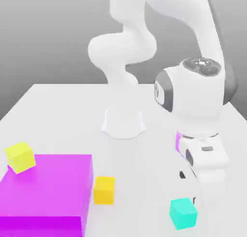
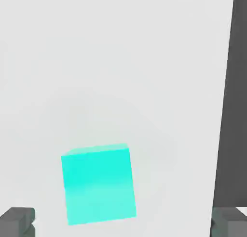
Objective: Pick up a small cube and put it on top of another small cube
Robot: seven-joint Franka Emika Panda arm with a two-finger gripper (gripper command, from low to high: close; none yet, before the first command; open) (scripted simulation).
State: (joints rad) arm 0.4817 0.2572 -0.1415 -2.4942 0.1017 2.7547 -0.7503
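jaws: spread wide, nothing is grasped | risk: teal cube (image 2: 99,185) may be knocked aside | cause: gripper (image 2: 123,222) is lowered before it is well centred

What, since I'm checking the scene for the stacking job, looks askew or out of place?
The lemon-yellow cube looks odd: it appears tilted at the magenta block's far corner, on the exterior view's left, perhaps overhanging its edge. I see no spill or damage.
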